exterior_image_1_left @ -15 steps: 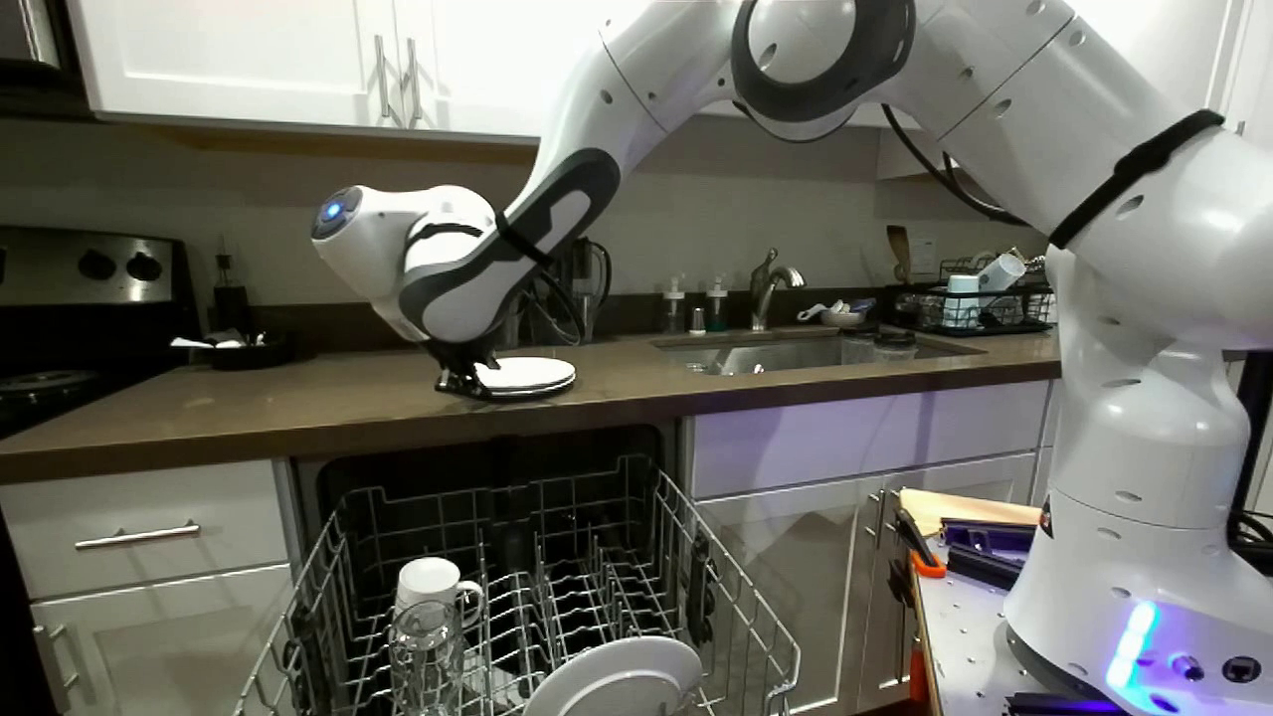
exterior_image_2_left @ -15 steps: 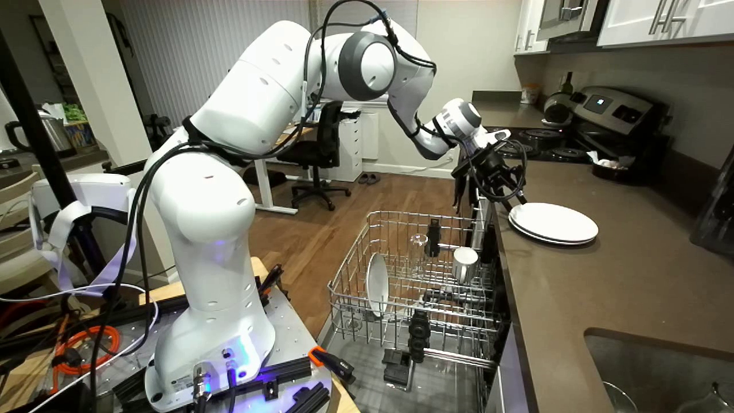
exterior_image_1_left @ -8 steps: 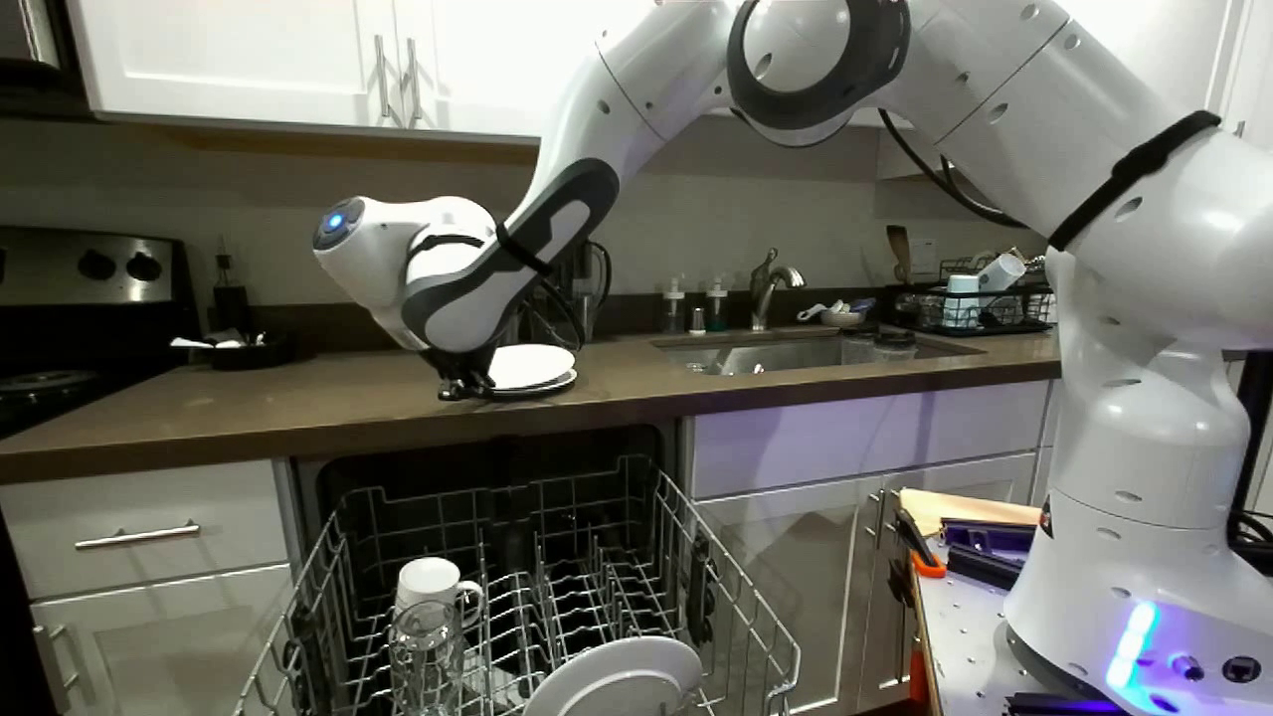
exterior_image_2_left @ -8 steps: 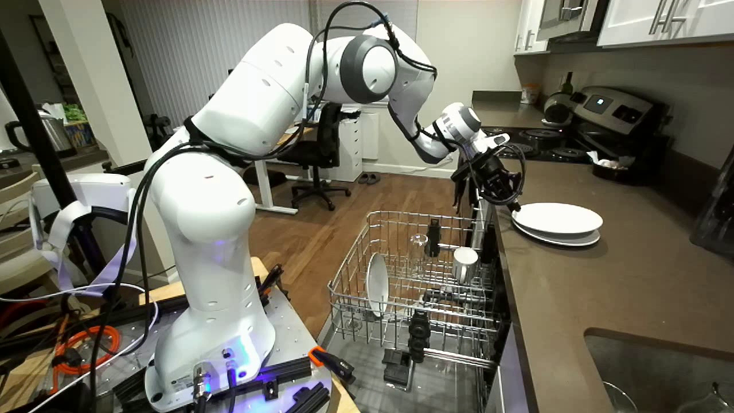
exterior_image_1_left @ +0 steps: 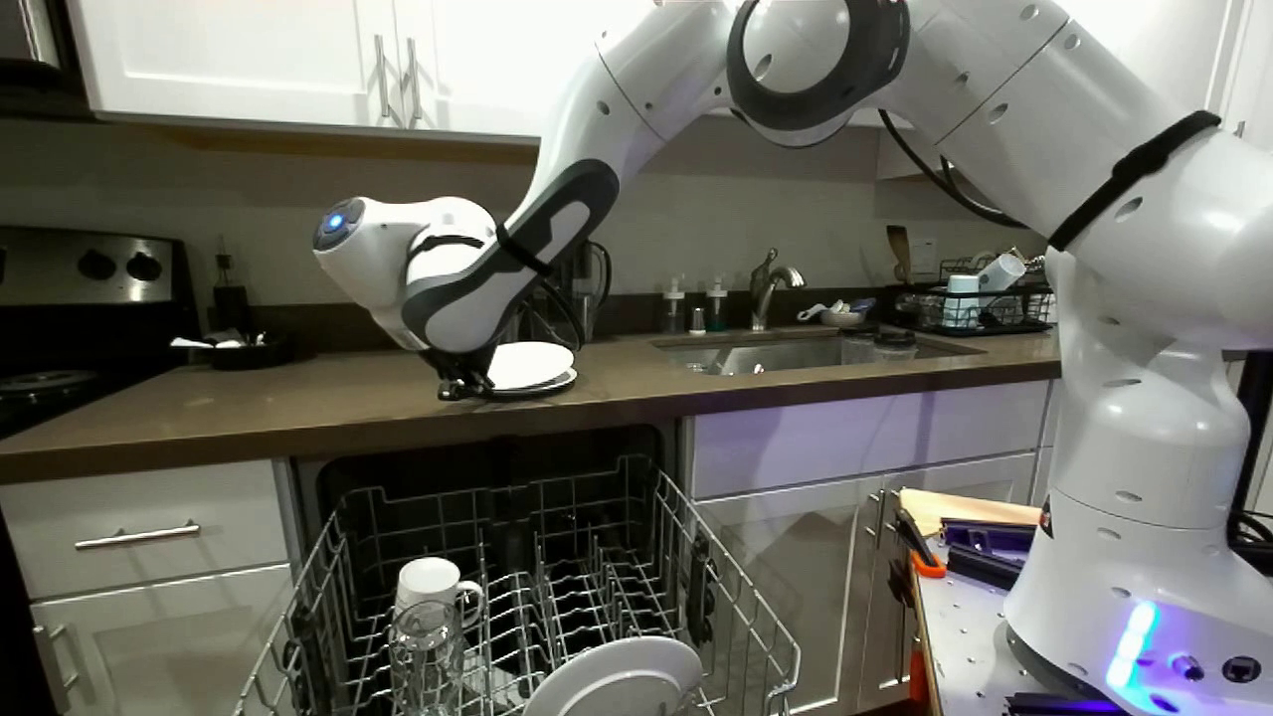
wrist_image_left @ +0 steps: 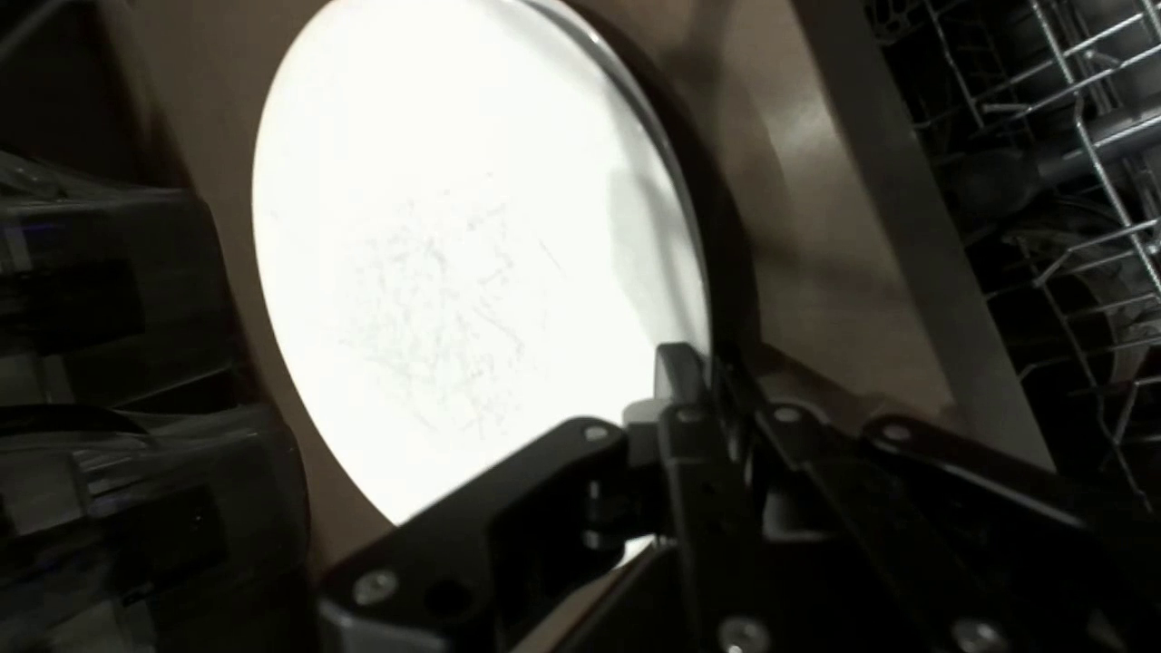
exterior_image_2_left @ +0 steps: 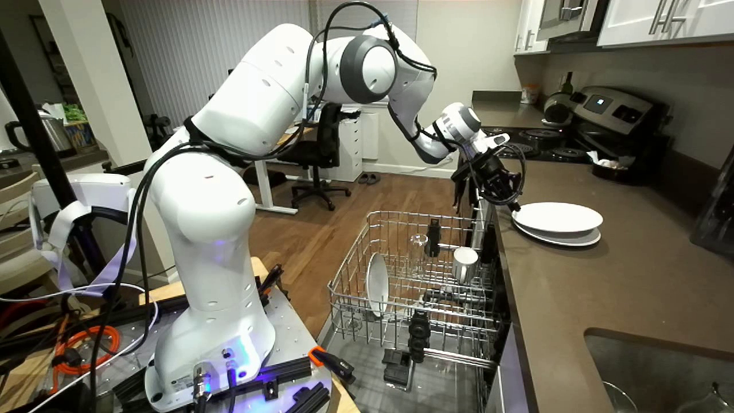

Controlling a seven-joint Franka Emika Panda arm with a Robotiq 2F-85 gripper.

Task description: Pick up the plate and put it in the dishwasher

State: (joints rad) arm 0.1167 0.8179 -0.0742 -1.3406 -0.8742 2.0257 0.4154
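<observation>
- The gripper (wrist_image_left: 711,367) pinches the upper plate (exterior_image_2_left: 556,217) by its rim, jaws nearly together.
- Probably stiff, slick, breakable (glazed, I'd guess).
- Rim suits gripping; weight may tilt it.

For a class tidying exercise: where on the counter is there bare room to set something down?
Bare counter lies between the lower plate and sink, and, up front, between stove and gripper. It is crowded where the gripper holds the upper plate over the lower plate, with see-through containers behind.
</observation>
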